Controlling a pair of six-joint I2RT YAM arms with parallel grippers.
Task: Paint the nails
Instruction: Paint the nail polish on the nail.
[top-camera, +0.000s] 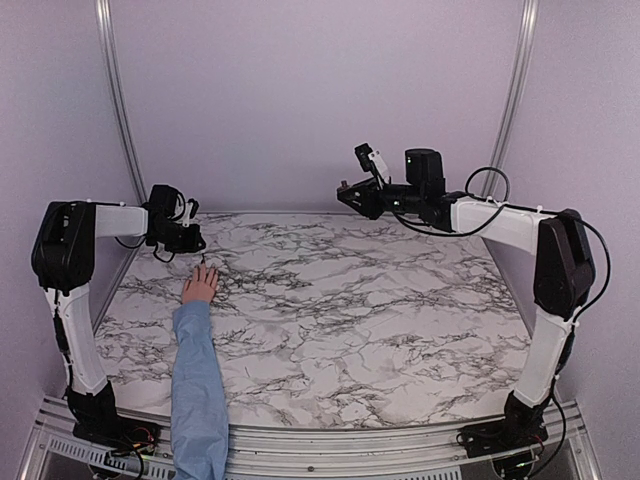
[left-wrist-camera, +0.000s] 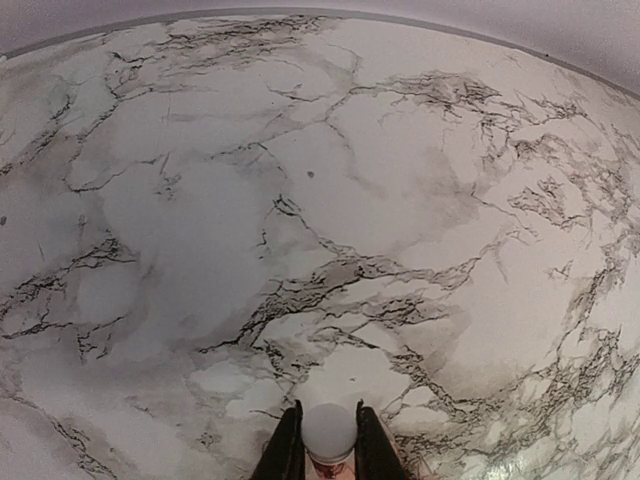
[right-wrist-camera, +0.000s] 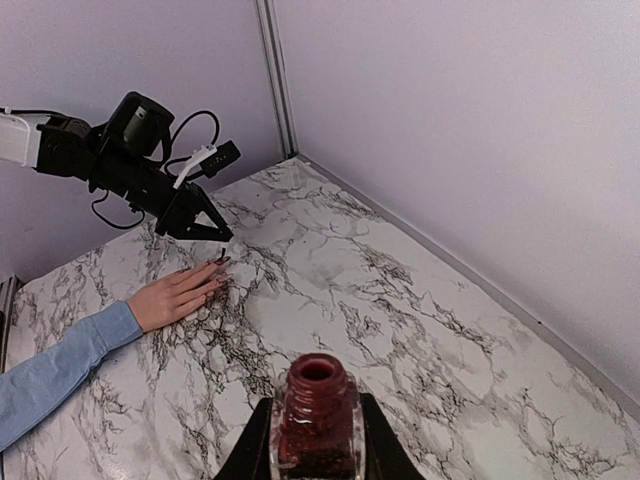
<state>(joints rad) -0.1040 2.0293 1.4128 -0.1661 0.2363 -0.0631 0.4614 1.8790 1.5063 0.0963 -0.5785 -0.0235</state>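
A light-skinned hand (top-camera: 200, 286) in a light blue sleeve (top-camera: 198, 380) lies flat on the marble table at the left. Its nails (right-wrist-camera: 221, 262) are tiny; at least one looks dark red. My left gripper (top-camera: 186, 242) hovers just above the fingertips, shut on a white brush cap (left-wrist-camera: 329, 430). In the right wrist view the thin brush (right-wrist-camera: 219, 250) hangs from the left gripper (right-wrist-camera: 212, 230) right over the nails. My right gripper (right-wrist-camera: 318, 450) is raised over the back middle of the table, shut on an uncapped dark red polish bottle (right-wrist-camera: 318, 415).
The marble tabletop (top-camera: 360, 300) is bounded by lilac walls at the back and sides, with metal posts (top-camera: 118, 110) in the back corners. The sleeved forearm crosses the near left edge beside the left arm's base.
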